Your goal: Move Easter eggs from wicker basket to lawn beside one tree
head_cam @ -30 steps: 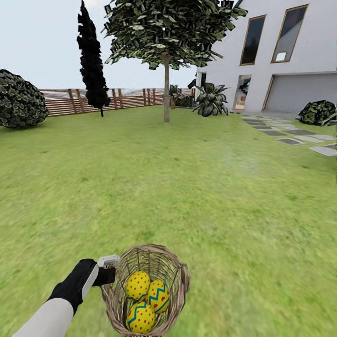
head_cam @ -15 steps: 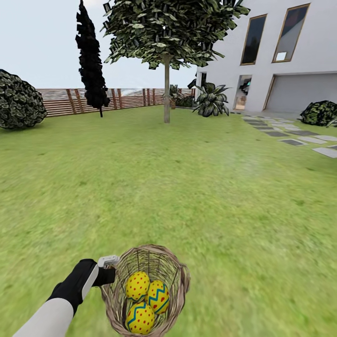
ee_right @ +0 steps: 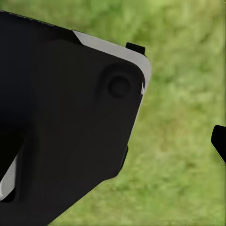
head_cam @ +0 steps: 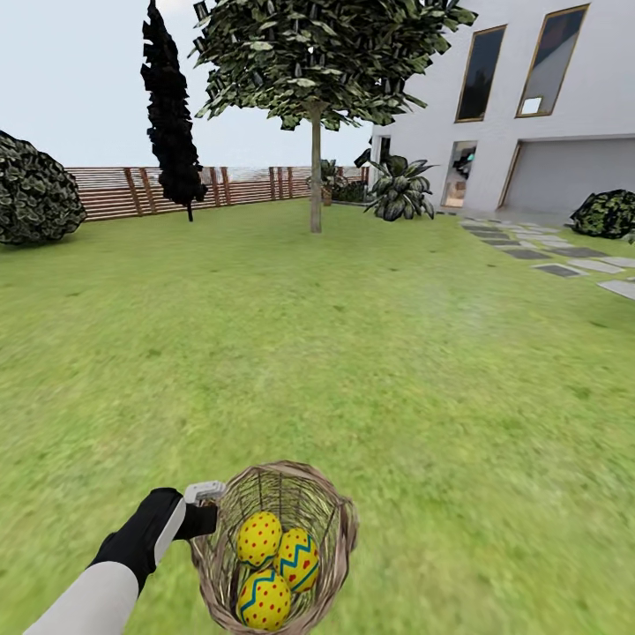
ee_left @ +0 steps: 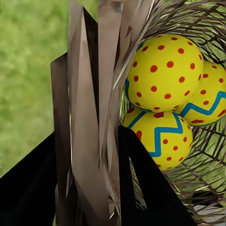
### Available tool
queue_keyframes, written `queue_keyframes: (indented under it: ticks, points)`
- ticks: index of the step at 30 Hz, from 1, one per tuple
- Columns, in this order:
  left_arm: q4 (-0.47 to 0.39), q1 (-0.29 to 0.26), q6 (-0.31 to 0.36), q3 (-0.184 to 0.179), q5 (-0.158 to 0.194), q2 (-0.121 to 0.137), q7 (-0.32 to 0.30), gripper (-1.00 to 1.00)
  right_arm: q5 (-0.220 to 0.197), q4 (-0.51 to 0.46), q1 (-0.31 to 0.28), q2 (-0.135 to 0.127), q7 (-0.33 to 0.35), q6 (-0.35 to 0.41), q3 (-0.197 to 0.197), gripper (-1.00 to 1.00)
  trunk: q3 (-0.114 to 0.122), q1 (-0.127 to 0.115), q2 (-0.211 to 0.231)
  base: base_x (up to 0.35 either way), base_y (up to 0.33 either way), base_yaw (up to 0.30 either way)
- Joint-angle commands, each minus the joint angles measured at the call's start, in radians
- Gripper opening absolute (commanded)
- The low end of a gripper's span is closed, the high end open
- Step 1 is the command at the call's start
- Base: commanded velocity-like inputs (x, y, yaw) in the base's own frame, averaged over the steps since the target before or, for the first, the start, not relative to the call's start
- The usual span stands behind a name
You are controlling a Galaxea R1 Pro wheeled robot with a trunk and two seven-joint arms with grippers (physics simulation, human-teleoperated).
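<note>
- Left wrist view is showing the left gripper (ee_left: pixel 101 155) closing on the rim of the wicker basket (ee_left: pixel 94 94): a dark finger (ee_left: pixel 28 188) is sitting on each side of the upright weave, with the rim strands pinched between them.
- Just past the fingers, the three eggs (ee_left: pixel 162 80) are lying together in the bowl, touching one another, all of them inside the basket.
- From the head camera, the basket (head_cam: pixel 339 520) is hanging in front of the robot, low over the lawn (head_cam: pixel 353 353), with the eggs (head_cam: pixel 282 564) stacked toward its bottom.
- The right gripper is showing as dark housing over grass in its own wrist view; I cannot tell whether its jaws are apart or together.
- The tree (head_cam: pixel 315 168) with the straight trunk is standing well away across the grass, near the fence (head_cam: pixel 115 190) and the house (head_cam: pixel 529 106).
- Handling, as a judgement:
  - The basket is looking light but springy; the open weave is likely flexing under a one-sided rim grip, so it may be tilting and swinging.
  - The eggs are looking smooth, hard and round, so they are apt to roll and slip.
  - Each egg is best taken across its widest middle, from above, topmost one first.
  - On the grass they are likely to settle without rolling far.
</note>
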Motion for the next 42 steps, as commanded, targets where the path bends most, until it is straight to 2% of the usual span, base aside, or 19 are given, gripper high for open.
queue_keyframes:
  ticks: [1,42]
  points:
    - [-0.001,0.0,0.006,0.003,0.011,0.0,-0.003,-1.0,0.008,0.004,-0.002,-0.001,0.001,-0.007,-0.008,1.0,-0.001,0.001,-0.001,0.324,0.103,0.0]
    - [-0.001,-0.001,0.006,0.003,0.011,-0.002,-0.003,-1.0,0.008,0.004,-0.002,-0.001,0.001,-0.007,-0.008,1.0,-0.001,0.001,-0.001,0.324,0.103,0.0]
